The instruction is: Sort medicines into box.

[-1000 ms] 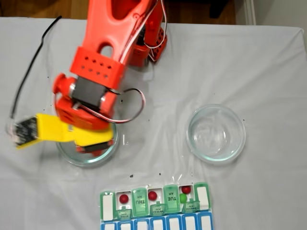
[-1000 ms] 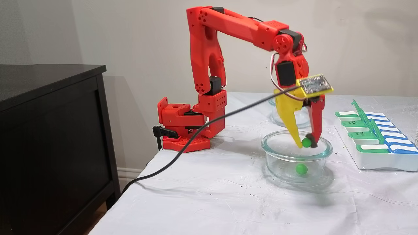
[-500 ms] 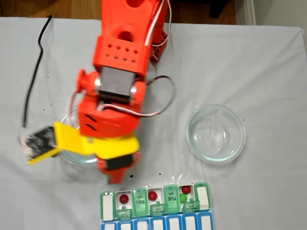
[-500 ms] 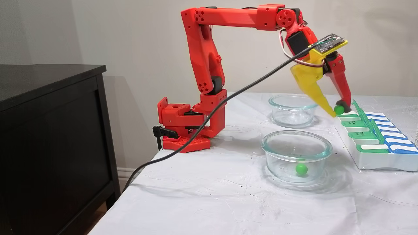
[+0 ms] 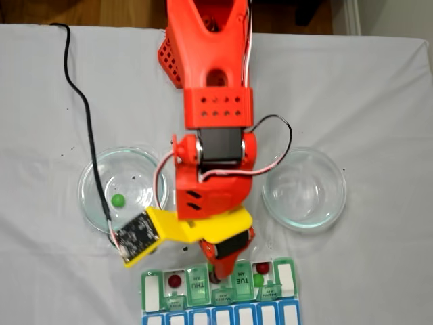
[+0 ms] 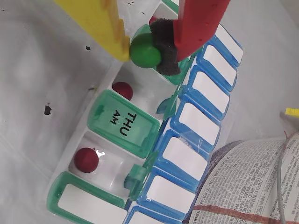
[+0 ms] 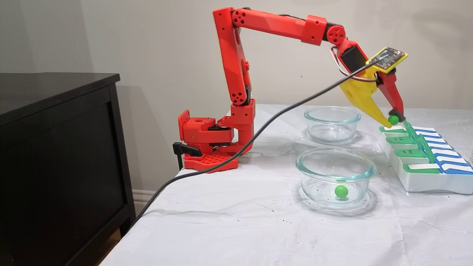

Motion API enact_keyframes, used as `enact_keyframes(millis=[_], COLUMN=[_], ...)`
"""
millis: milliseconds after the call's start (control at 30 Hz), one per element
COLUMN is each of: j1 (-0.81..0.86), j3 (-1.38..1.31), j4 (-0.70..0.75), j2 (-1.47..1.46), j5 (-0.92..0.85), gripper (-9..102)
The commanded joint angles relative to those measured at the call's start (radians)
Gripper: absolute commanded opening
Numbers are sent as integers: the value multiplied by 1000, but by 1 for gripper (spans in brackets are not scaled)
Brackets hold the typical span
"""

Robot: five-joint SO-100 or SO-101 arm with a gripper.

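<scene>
My gripper (image 6: 147,50) is shut on a bright green ball (image 6: 144,49), pinched between the yellow finger and the red finger's black pad. It hangs just above the box (image 6: 187,158), over an open cell beside the THU AM lid (image 6: 124,123). Two dark red balls (image 6: 122,90) (image 6: 86,159) lie in open cells on either side of that lid. In a fixed view the gripper (image 7: 392,120) holds the ball (image 7: 394,119) over the box. From above, the gripper (image 5: 215,274) covers a middle cell; a red ball (image 5: 175,279), another red (image 5: 262,268) and a green ball (image 5: 258,279) lie in cells.
One green ball (image 5: 118,200) lies in the left glass dish (image 5: 91,203); the right glass dish (image 5: 338,196) holds nothing. A black cable (image 5: 84,115) runs from the wrist camera across the cloth. A dark cabinet (image 7: 55,147) stands beside the table. Printed paper (image 6: 247,186) lies beyond the box.
The gripper lifted a green ball out of the near dish and swung it across to above the box. One green ball stayed in the dish.
</scene>
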Motion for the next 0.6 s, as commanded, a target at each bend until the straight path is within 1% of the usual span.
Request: enact_keyframes(millis=[0,267,567], j1=[-18,-17,-18], j3=[-28,-23,-26], j4=[-64,-169,-230], j2=[2,-75,-150], j5=[-14,-17,-15], gripper=[0,0,0])
